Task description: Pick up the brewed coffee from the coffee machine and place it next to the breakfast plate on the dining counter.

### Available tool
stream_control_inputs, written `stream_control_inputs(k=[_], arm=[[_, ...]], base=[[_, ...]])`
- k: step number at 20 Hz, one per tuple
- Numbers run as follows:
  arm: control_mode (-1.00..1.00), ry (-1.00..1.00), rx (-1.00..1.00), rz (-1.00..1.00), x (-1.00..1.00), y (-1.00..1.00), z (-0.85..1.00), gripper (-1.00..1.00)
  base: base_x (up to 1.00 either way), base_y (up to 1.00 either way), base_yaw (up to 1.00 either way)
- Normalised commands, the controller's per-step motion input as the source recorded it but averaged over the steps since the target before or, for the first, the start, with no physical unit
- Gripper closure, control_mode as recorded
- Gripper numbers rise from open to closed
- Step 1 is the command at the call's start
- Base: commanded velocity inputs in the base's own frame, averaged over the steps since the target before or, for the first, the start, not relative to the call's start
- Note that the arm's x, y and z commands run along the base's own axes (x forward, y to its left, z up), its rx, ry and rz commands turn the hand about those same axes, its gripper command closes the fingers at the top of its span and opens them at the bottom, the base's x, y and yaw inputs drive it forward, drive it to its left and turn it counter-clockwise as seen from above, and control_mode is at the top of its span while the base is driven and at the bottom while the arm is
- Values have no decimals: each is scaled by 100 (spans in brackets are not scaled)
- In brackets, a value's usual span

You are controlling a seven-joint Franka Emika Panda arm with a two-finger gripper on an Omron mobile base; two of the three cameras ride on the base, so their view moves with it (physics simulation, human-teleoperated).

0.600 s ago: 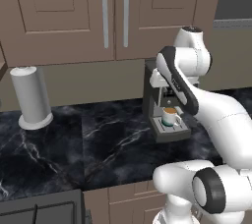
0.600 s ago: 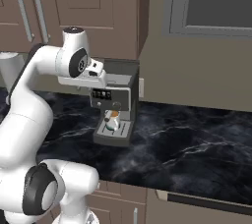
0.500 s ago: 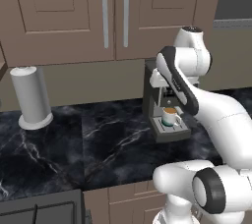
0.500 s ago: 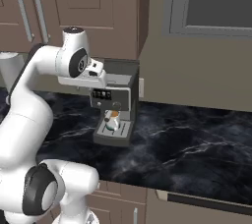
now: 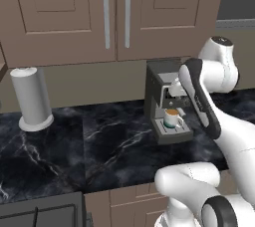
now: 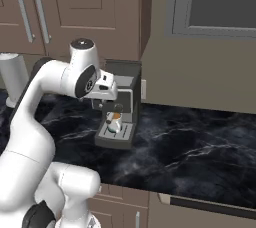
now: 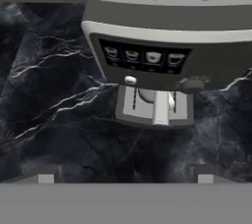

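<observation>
The coffee machine (image 5: 162, 91) stands at the back of a black marble countertop (image 5: 109, 146), under the wall cupboards. On its slotted drip tray (image 7: 132, 107) sits the brewed coffee (image 5: 172, 118), a white mug with a teal base. From the other side, the brewed coffee (image 6: 114, 121) is in plain view below my hand. My gripper (image 6: 111, 106) hovers just above and in front of the mug, open, with its fingertips (image 7: 47, 176) far apart and nothing between them. From above, the mug's white handle (image 7: 161, 109) sticks out under the button panel (image 7: 142, 57). The breakfast plate and dining counter are out of view.
A tall white cylinder (image 5: 32, 96) stands on the countertop far to the left. Brown cupboard doors (image 5: 114, 12) hang low over the machine. A dark framed panel (image 6: 220, 2) is set in the wall to the right. A stove corner (image 5: 40, 213) lies front left.
My arm's upper joint and hand have sunk a little and shifted right, bringing the gripper lower in front of the machine. The mug has not moved.
</observation>
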Motion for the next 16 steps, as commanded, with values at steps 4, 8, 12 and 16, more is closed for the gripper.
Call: stream_control_inputs(k=[4, 8, 12, 16], arm=[[-100, -27, 2, 16, -12, -55, -40, -100], [-100, -19, 1, 23, 0, -42, -45, -100], [-100, -16, 7, 20, 0, -43, -38, -100], [-100, -10, 12, 27, 0, -31, -37, -100]], base=[[0, 0, 0], [0, 0, 0], [0, 0, 0], [0, 0, 0]])
